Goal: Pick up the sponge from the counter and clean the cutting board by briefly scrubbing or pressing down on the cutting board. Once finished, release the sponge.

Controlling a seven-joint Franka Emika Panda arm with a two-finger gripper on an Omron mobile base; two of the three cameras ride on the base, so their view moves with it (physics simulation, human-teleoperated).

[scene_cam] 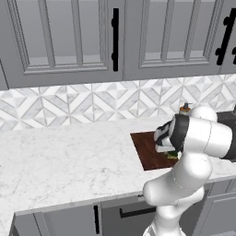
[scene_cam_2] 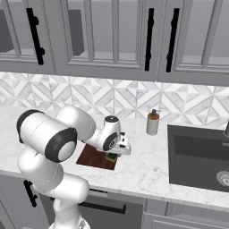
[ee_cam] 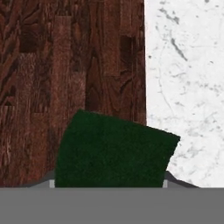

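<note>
The dark reddish-brown cutting board (scene_cam: pixel 146 152) (scene_cam_2: pixel 91 157) (ee_cam: pixel 65 65) lies flat on the white marble counter (scene_cam: pixel 60 156) (scene_cam_2: pixel 147 167) (ee_cam: pixel 188 65). My gripper (scene_cam: pixel 171 153) (scene_cam_2: pixel 112 154) points down over the board's right end, shut on the sponge (scene_cam: pixel 173 155) (scene_cam_2: pixel 111 157). In the hand view the sponge's dark green scrub layer (ee_cam: pixel 113 151) covers the fingertips and sits low over the board's edge, partly overlapping the counter. Whether the sponge touches the wood I cannot tell.
A soap dispenser (scene_cam_2: pixel 153 122) (scene_cam: pixel 185 109) stands by the backsplash behind the board. The dark sink basin (scene_cam_2: pixel 199 156) is set into the counter to the right. Grey wall cabinets with black handles (scene_cam: pixel 115 39) hang above. Open marble stretches left of the board.
</note>
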